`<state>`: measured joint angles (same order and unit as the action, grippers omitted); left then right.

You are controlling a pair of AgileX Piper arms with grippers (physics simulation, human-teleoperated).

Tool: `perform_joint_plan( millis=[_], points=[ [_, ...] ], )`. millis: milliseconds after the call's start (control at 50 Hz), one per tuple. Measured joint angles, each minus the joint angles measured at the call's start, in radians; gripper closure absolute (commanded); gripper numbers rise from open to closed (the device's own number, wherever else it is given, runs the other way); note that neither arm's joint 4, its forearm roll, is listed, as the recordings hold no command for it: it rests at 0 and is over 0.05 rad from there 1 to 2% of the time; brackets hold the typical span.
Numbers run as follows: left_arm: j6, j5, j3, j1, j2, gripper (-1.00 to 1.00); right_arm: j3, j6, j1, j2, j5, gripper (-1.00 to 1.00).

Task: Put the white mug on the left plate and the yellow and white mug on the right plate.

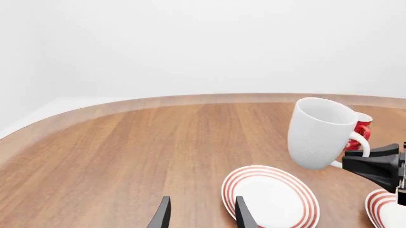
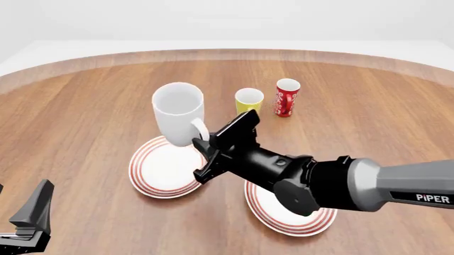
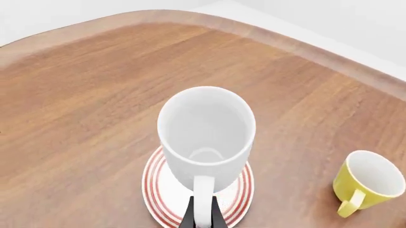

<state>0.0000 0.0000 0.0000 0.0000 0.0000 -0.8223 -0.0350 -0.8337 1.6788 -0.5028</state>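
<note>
- The right claw (image 2: 206, 151) is closed on the loop handle of the white mug (image 2: 178, 112). The right wrist view shows the two fingers pinching the handle strip from either side, so the body hangs free ahead of the fingertips.
- Judgement: gripping by the handle keeps the fingers outside the mug's footprint, so the base can meet a plate without the claw fouling the rim.
- The white mug sits directly ahead of the right claw, over the far edge of the left plate (image 2: 159, 178). The left wrist view shows clear air under its base, so it is lifted, not resting.
- Orientation: the mug's long axis runs near vertical with a slight tilt, mouth up, handle turned back toward the right claw.
- The left plate lies on the counter (image 2: 85, 117) below and just ahead of the right claw. The right plate (image 2: 284, 220) lies beneath the right arm's wrist, behind the fingertips.
- The yellow and white mug (image 2: 249, 100) stands upright on the counter beyond the right claw and off to its right, well apart from both plates. In the right wrist view its handle points back toward the arms' side.
- A red cup (image 2: 286, 97) stands just beside it, farther right.
- The left claw (image 1: 199, 213) has its fingers parted and holds nothing; the left plate lies just ahead of it.
- Judgement: lowering the white mug is the step in hand; the yellow and white mug is not yet placed.
</note>
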Motion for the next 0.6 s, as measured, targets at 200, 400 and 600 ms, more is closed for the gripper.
perform_joint_plan(
  millis=[200,400,600],
  points=[
    [0.000,0.000,0.000,0.000,0.000,-1.00,-0.022,0.010,-0.011,0.039,0.000,1.00],
    [0.000,0.000,0.000,0.000,0.000,-1.00,-0.039,0.020,-0.018,0.072,-0.001,1.00],
    [0.000,0.000,0.000,0.000,0.000,-1.00,-0.053,0.030,-0.023,0.103,-0.004,1.00]
  ],
)
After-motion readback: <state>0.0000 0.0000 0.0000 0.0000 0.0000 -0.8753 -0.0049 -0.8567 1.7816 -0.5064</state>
